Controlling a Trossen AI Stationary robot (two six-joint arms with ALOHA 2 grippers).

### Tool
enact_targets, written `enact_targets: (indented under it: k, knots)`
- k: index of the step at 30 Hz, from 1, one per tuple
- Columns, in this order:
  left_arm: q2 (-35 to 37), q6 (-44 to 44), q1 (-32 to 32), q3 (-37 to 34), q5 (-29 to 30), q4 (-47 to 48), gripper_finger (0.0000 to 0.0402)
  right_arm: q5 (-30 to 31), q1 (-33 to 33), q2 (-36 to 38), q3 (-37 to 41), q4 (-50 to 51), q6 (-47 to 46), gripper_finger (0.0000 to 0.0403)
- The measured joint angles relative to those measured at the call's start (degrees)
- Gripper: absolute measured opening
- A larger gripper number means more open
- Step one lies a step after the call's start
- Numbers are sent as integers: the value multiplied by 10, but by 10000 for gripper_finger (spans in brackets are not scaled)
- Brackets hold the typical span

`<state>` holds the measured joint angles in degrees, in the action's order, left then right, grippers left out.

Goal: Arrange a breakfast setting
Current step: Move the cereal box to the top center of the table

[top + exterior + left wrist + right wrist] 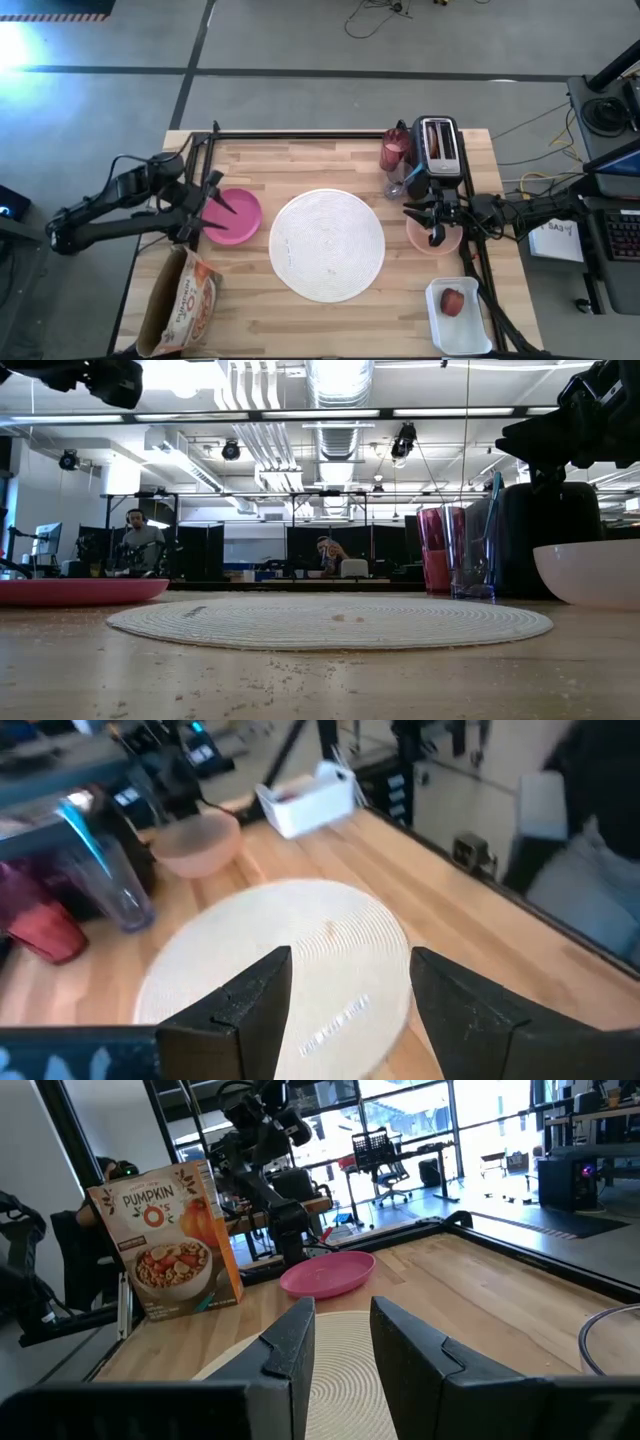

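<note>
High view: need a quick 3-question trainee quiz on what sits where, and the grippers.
1. True or false: the fruit lies on the magenta plate.
2. What does the right gripper hang over? A) white plate B) bowl C) toaster
3. Fill in: the cereal box lies on the ___ arm's side of the table.

Key
1. False: the fruit lies in the tray.
2. B: the bowl.
3. Left.
</note>
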<state>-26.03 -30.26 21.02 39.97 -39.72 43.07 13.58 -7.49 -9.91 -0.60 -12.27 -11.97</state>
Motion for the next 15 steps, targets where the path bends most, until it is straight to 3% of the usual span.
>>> enact_targets:
  k: [15]
  knots:
    - [-155, -311, 0, 122, 16, 266, 190, 0, 0, 0, 0, 0, 0, 91]
